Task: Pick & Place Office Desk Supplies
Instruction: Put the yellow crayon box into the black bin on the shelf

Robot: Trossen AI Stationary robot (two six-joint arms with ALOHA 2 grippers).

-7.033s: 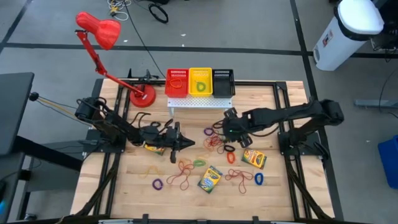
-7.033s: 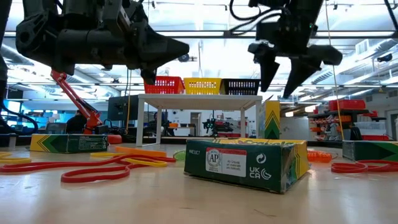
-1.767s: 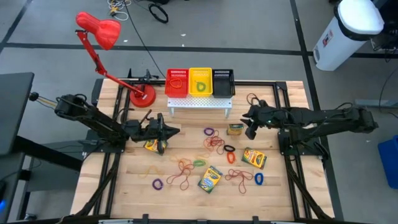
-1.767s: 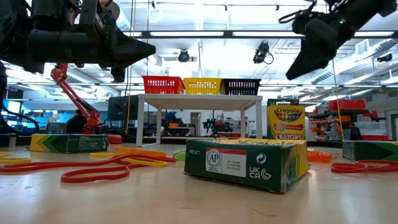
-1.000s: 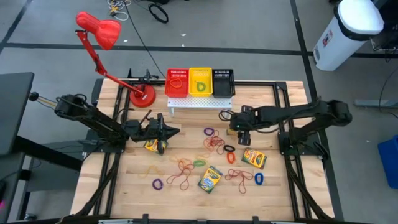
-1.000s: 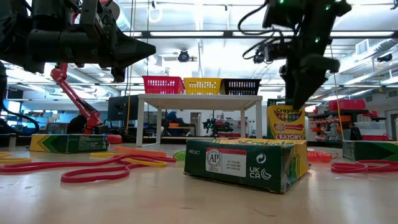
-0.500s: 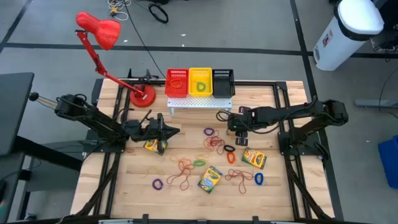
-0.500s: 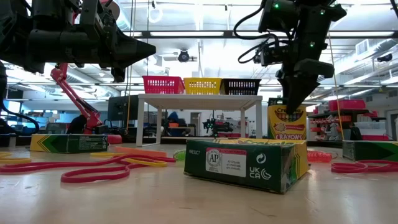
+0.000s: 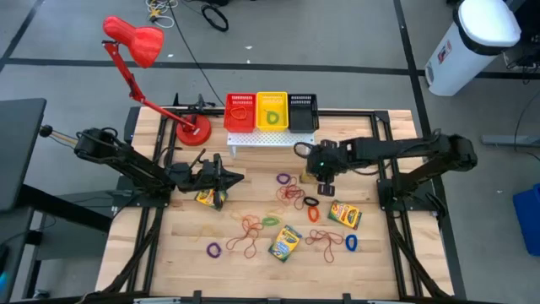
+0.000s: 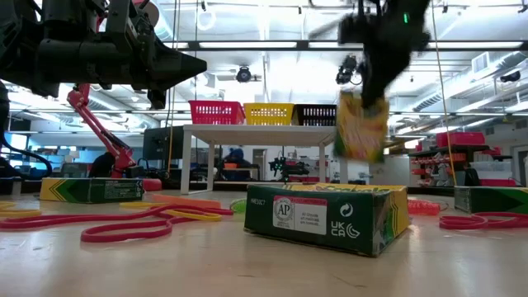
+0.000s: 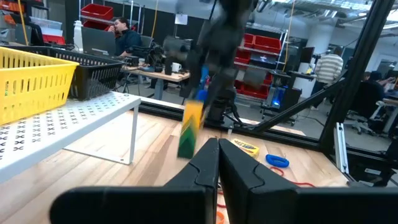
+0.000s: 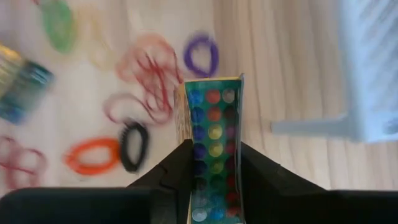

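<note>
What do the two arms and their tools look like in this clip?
Both arms are dark, jointed links with thin cables along them. The left tool has two blocky matte-black fingers. The right tool has similar black fingers. A small green light glows near the right wrist in the high view.

"AP" and "UKCA" marks on the nearest crayon box [image 10: 328,216].

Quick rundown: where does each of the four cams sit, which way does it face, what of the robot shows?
High: overhead, straight down; both arms, whole table.
Low: tabletop height, level toward the rack; arms overhead.
Left wrist: past shut left gripper across the table.
Right wrist: looks down on rubber bands; right gripper clamps crayon box.
Shared: low and left wrist both see that lifted box.
</note>
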